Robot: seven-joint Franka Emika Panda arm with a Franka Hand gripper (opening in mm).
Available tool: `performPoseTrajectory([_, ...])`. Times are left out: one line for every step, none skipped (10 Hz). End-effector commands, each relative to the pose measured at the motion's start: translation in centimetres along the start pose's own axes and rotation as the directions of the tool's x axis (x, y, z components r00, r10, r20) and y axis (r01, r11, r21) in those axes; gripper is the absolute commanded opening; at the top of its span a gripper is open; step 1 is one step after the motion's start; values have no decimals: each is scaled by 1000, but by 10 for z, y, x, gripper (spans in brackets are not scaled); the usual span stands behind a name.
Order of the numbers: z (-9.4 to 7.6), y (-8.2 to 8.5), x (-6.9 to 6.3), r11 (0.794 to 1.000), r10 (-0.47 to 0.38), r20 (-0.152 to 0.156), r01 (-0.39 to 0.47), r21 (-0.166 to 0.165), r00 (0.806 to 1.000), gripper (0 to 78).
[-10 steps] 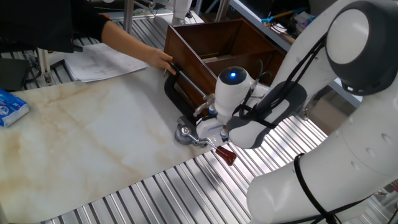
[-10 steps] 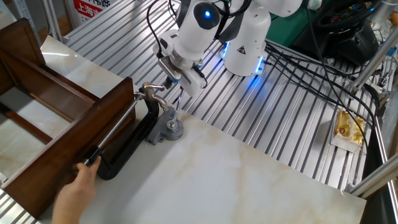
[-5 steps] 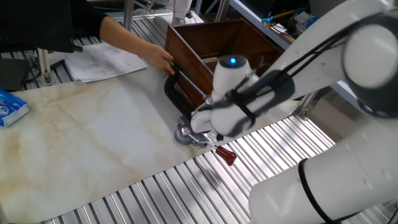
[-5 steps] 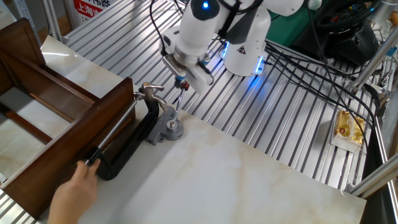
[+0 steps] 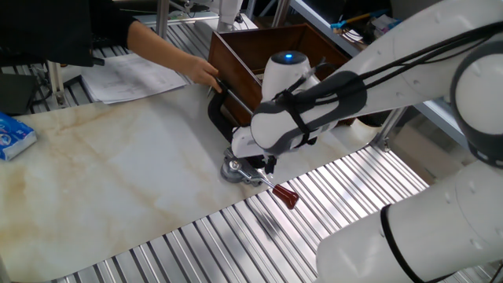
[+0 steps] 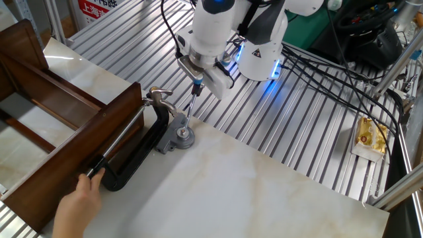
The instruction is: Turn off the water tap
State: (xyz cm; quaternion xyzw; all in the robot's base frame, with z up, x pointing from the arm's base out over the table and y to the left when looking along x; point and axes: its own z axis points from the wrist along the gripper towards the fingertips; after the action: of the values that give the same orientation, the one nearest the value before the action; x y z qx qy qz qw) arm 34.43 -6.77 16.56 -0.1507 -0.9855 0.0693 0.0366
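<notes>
The water tap (image 6: 158, 96) is a small silver fitting with a short lever, held at the top of the black C-clamp (image 6: 135, 155) next to the brown wooden box (image 6: 63, 155). In one fixed view the arm hides the tap. My gripper (image 6: 197, 80) hangs just right of and above the tap, not touching it, over the thin rod that rises from the grey disc (image 6: 182, 137). In one fixed view the gripper (image 5: 266, 163) is low over the disc (image 5: 231, 169), and its dark fingers look pressed together with nothing between them.
A person's hand (image 6: 79, 201) holds the far end of the clamp; it also shows in one fixed view (image 5: 200, 72). The rod's red handle (image 5: 286, 196) lies over the ribbed metal table. Papers (image 5: 130, 77) and a blue packet (image 5: 12, 135) lie at the marble slab's edge.
My gripper has moved away from the tap, up and to the right in the other fixed view, and the wrist has turned. The person's hand and the clamp have stayed put.
</notes>
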Motion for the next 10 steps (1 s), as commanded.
performPoseTrajectory([9,1,-3,1000,4,9,-4,12,1000,0])
performPoseTrajectory([15,0,-3,1000,7,13,-7,9,1000,0])
performPoseTrajectory([19,0,-3,1000,6,16,-6,8,1000,0])
performPoseTrajectory([23,-1,-3,1000,5,20,-5,7,1000,0])
performPoseTrajectory([25,-1,-4,1000,5,26,-5,12,1000,0])
performPoseTrajectory([27,-2,-5,1000,8,28,-8,11,1000,0])
performPoseTrajectory([27,-2,-5,1000,9,27,-9,10,1000,0])
performPoseTrajectory([27,-2,-5,1000,9,27,-9,10,1000,0])
performPoseTrajectory([27,-3,-6,1000,1,24,-2,5,1000,0])
performPoseTrajectory([27,-3,-6,1000,3,24,-3,5,1000,0])
